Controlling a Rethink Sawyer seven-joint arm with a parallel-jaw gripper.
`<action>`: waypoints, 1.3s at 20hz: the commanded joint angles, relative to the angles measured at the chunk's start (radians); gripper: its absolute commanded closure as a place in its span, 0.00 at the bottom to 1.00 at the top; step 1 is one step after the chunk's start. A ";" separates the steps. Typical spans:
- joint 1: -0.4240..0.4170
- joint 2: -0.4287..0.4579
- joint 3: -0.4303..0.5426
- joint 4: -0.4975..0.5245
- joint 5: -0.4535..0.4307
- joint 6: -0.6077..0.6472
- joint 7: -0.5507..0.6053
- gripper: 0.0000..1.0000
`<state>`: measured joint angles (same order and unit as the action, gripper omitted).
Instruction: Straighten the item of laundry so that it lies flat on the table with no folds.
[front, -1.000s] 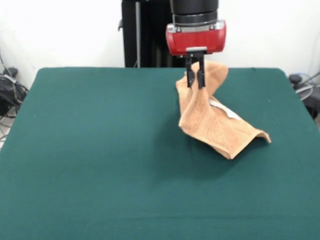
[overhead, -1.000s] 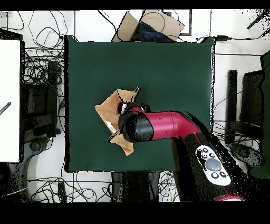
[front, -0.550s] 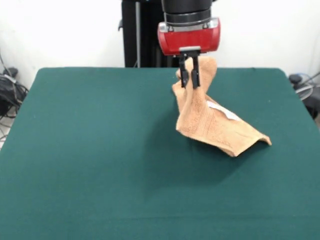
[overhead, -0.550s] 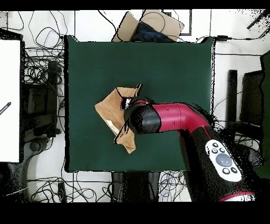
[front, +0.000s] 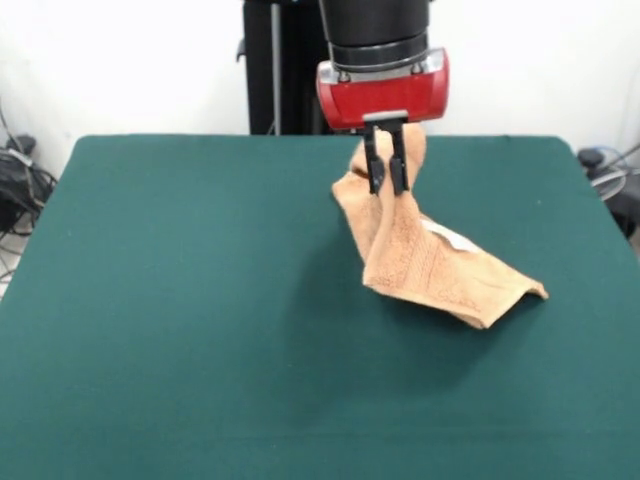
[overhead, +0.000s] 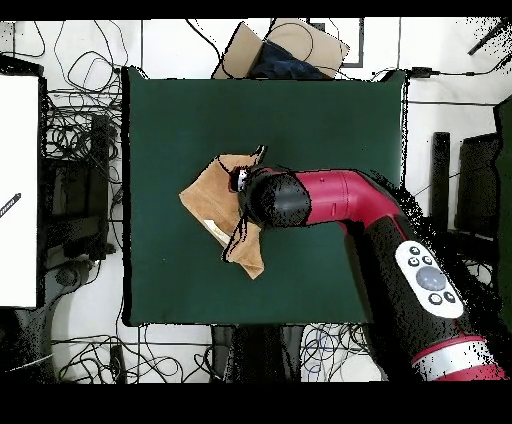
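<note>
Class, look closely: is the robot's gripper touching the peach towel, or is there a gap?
Touching. In the front view the gripper has its fingers shut on a raised fold of the towel, whose lower end rests on the table.

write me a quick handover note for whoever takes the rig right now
Gripper: shut on the towel, pinching one part of it up off the table.
Towel: upper part hangs lifted and bunched from the gripper; lower corner rests on the felt, toward the right in the front view. White label shows on the draped side.
Done: one part grasped and raised.
Left: spread it out, lay it flat with no folds, release.
</note>
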<state>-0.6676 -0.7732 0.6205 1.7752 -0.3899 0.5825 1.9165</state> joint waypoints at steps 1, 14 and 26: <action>-0.027 0.007 0.109 -0.110 -0.068 0.182 -0.342 1.00; -0.055 0.122 0.178 -0.218 -0.052 0.349 -0.528 1.00; -0.040 0.168 0.173 -0.245 -0.026 0.381 -0.596 1.00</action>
<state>-0.7193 -0.6262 0.7389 1.5726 -0.4213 0.8647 1.4933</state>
